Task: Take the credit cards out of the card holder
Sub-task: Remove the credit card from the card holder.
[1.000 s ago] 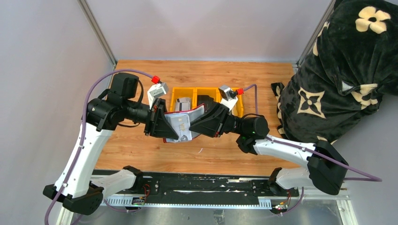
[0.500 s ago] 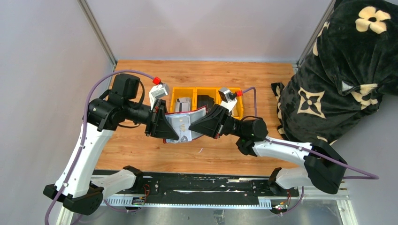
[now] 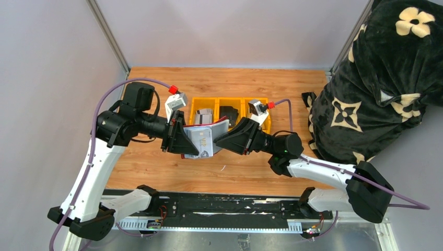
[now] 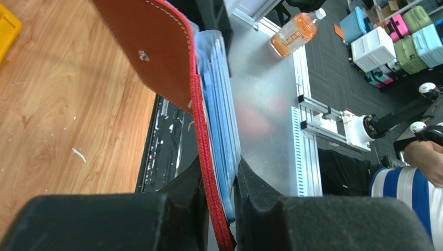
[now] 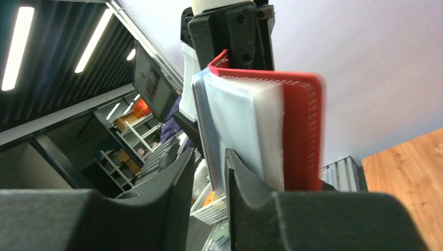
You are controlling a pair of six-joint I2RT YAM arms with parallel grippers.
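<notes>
Your left gripper is pressed together on the bottom edge of the card holder, red stitched rim and pale leaves caught between its pads. The holder hangs in the air between your two arms, spread open, with its snap flap tilted out over the table.

Your right gripper meets it from the other side. Its fingers stand a narrow slot apart, and the pale edge of the credit cards runs down into that slot. You cannot tell whether they actually pinch it.

Just behind the holder sits the yellow tray, with loose cards in its left compartment and a black wallet in the middle one. Bare wood shows under the holder and toward the near edge. A dark flowered blanket crowds the table's right edge, beside your right arm.
</notes>
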